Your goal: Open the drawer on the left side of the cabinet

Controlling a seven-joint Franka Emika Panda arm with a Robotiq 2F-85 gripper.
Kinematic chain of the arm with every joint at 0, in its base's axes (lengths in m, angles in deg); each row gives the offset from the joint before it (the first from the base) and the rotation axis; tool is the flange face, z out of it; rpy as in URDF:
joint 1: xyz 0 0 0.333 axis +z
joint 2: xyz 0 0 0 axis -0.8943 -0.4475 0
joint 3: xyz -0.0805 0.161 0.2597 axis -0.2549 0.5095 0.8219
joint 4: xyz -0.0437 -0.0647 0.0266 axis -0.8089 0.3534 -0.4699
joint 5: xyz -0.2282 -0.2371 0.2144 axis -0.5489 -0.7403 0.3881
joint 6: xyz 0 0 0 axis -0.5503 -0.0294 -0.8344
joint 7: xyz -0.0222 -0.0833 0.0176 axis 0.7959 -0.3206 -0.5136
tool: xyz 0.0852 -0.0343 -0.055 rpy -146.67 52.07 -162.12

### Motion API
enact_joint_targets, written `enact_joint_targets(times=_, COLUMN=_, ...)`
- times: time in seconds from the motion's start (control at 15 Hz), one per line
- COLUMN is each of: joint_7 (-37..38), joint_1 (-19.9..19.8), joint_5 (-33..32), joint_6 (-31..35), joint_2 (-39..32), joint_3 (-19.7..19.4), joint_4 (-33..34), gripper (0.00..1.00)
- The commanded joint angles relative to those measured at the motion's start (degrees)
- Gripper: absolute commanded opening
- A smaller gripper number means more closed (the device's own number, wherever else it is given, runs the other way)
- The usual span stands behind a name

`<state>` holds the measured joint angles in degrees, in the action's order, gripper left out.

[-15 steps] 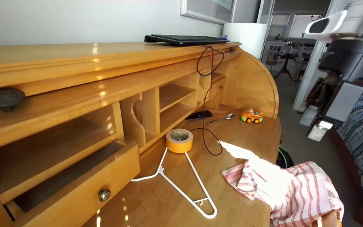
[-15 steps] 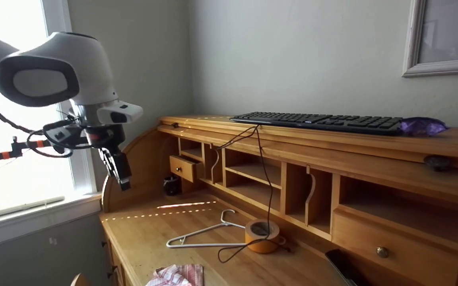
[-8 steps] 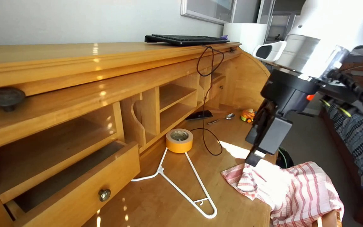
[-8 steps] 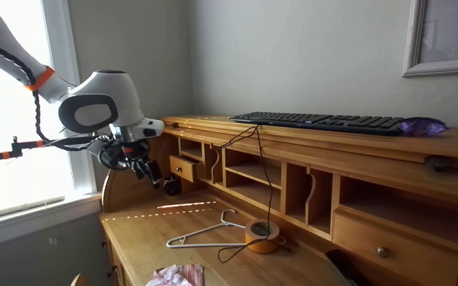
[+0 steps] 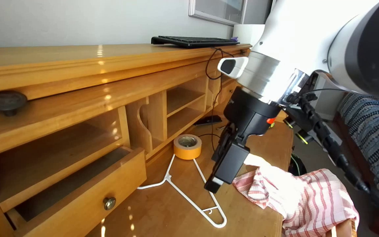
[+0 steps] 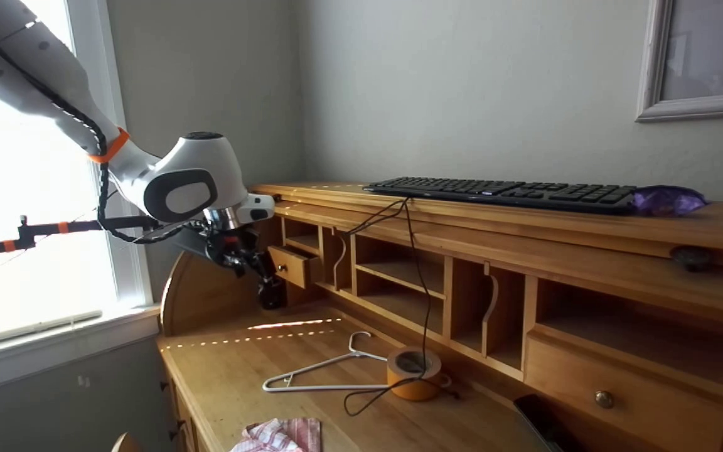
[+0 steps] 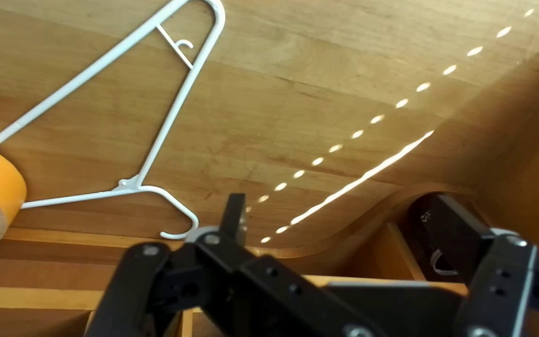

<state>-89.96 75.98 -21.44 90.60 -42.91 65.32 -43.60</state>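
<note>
Moved since the earlier frames: arm (image 6: 226, 166) and pincer (image 7: 339, 203), both carried inward over the worktop (image 5: 150, 214), towards the left end of the cabinet (image 5: 61, 77). Unmoved, so far as we can see: drawer (image 5: 87, 210), white hanger (image 7: 169, 121), orange tape roll (image 5: 188, 152), striped cloth (image 5: 308, 197).

Drawer: honey-coloured wood, plain front, one round metal knob (image 5: 109, 203). Located at the cabinet's left end, beneath an open cubby (image 5: 67, 158); stands partly drawn out, its interior visible over the front edge.

Pincer: fingers (image 7: 233, 215) spread well apart, holding nothing. We find it pointing down at a tilt, above the worktop near the hanger, clear of the drawer. In the wrist view we cannot pick out the knob; a dark object (image 7: 420, 217) shows there behind one fingertip, how near we cannot tell.

Step in hand: by our judgement, the approach. Some opening is already in evidence, yet how far the drawer should come out is not stated, so we list the task as part done.

Next move called for: we would bring the pincer across to the drawer front, level the fingers with the knob, set one on either side, close, and draw straight outward. Should the knob prove awkward, we would consider hooking the top edge of the front instead.
</note>
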Motion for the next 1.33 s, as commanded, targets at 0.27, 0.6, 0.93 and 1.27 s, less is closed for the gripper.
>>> enact_joint_targets(times=0.27, joint_7=0.55, joint_1=-1.38, joint_5=-0.63, joint_6=0.09, joint_2=-0.83, joint_3=1.43, joint_4=0.86, gripper=1.00)
enact_joint_targets(times=0.6, joint_7=5.24, joint_1=-0.37, joint_5=-1.18, joint_6=4.05, joint_2=-8.33, joint_3=1.99, joint_4=8.65, gripper=1.00)
enact_joint_targets(times=0.93, joint_7=10.94, joint_1=2.70, joint_5=-7.18, joint_6=3.30, joint_2=-16.63, joint_3=0.25, joint_4=19.34, gripper=1.00)
enact_joint_targets(times=1.27, joint_7=19.43, joint_1=7.35, joint_5=-11.28, joint_6=2.31, joint_2=-22.78, joint_3=-2.11, joint_4=27.72, gripper=1.00)
